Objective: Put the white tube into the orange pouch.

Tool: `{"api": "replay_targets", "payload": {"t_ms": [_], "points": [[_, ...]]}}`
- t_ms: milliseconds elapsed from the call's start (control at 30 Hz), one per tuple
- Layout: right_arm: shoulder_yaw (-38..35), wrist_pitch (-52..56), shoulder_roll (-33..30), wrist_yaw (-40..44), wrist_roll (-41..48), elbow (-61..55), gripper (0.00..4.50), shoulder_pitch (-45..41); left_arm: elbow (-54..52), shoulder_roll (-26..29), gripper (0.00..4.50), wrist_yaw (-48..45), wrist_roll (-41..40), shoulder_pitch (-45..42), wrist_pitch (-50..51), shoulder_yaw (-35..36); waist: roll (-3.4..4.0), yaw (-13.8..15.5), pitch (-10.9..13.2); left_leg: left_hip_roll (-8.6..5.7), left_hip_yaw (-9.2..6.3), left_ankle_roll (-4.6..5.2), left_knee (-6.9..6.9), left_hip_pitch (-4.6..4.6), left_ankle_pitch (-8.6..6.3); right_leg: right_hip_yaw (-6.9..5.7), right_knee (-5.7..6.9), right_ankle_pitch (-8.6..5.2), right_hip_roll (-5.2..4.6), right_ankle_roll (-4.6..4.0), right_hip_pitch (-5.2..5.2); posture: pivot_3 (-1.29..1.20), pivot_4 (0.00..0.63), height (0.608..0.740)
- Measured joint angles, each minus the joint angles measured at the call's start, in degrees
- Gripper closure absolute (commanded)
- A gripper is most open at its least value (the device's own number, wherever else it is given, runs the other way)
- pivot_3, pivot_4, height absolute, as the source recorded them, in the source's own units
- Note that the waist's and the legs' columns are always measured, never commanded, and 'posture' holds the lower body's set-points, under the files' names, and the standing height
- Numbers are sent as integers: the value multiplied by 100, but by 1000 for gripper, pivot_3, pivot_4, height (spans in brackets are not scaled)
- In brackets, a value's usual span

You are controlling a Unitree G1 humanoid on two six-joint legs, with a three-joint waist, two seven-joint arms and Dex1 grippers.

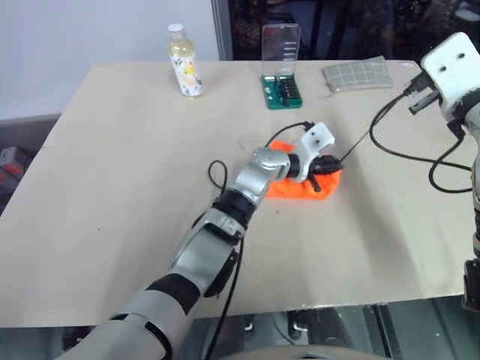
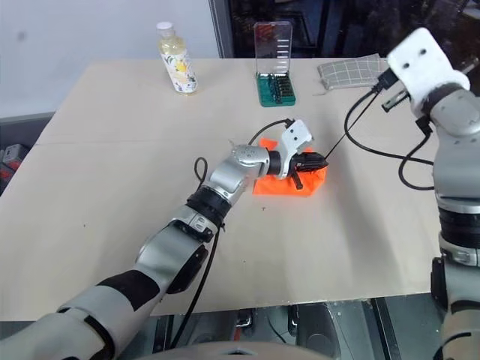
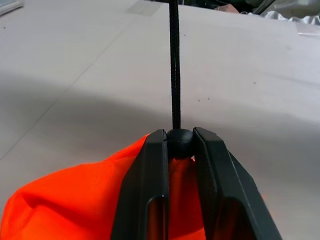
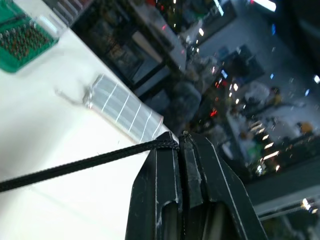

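Note:
The orange pouch (image 1: 301,187) lies on the table a little right of the middle. My left gripper (image 3: 180,135) reaches over it from the left and is shut on a small black bead (image 3: 179,142) at the pouch's mouth, where the thin black cord (image 3: 174,65) comes out. The cord runs taut up and to the right to my right gripper (image 4: 181,140), which is raised above the table's far right corner and shut on the cord's end. The orange fabric (image 3: 75,200) bunches under the left fingers. The white tube is out of view.
At the back of the table (image 1: 112,187) stand a clear yellowish bottle (image 1: 184,64) and a green bit case with its clear lid up (image 1: 281,75). A grey-green checked pouch (image 1: 358,75) lies at the back right. Black cables loop near the right arm.

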Motion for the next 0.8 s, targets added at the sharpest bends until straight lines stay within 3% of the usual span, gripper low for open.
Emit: {"api": "replay_targets", "payload": {"t_ms": [67, 100, 233, 267, 333, 500, 667, 800], "points": [[-176, 20, 169, 10, 209, -308, 4500, 578, 17, 35, 4288, -72, -7, 210, -57, 32, 0, 1, 0, 0, -1, 1, 0, 2, -1, 0, -1, -1, 0, 1, 3, 0, 150, 740], [-250, 22, 273, 48, 338, -403, 4500, 813, 8, 45, 3275, -113, -43, 293, -50, 92, 0, -3, 0, 1, -2, 1, 1, 2, -1, 0, -1, -1, -1, 2, 3, 0, 150, 740], [-419, -52, 648, 264, 934, -512, 3341, 1613, -383, 247, 2437, -215, -205, 528, 58, 379, 15, -23, 4, 3, 4, 26, 8, 3, -16, 5, 5, 0, -3, 5, -1, 0, 150, 740], [-760, -249, 749, 409, 1268, -674, 3152, 2190, -1171, 479, 2293, -349, -348, 940, 172, 452, 11, -4, 1, 14, -18, 25, 11, 23, -18, 4, -3, -2, -11, 3, 31, 0, 150, 740], [-1163, -206, 869, 787, 1797, -776, 2147, 3063, -2096, 1119, 1319, -438, -439, 1459, 378, 702, 20, -5, 0, 20, -28, 24, 11, 24, -18, 0, -9, -2, -7, 1, 37, 0, 150, 740], [-2302, -260, 670, 1880, 2975, -1865, 23, 5012, -4187, 2479, 1298, -529, -1097, 2657, 1274, 1664, 42, -19, -5, 24, -29, 22, 8, 29, -20, 6, -20, -3, -7, 1, 44, 0, 150, 740], [-2874, -681, 695, 2290, 3606, -2618, 23, 6000, -5597, 3460, 1298, -646, -1880, 4014, 1934, 2702, 59, -13, -16, 29, -39, -5, 10, 38, -36, -7, -54, -17, -13, -23, 60, 0, 150, 740], [-3120, -808, 723, 2353, 3881, -2715, 23, 6446, -6020, 3906, 1298, -645, -2146, 4808, 2246, 3190, 61, 22, -25, 28, -43, -6, 10, 33, -37, -8, -62, -18, -24, -23, 58, 0, 150, 740]]}}
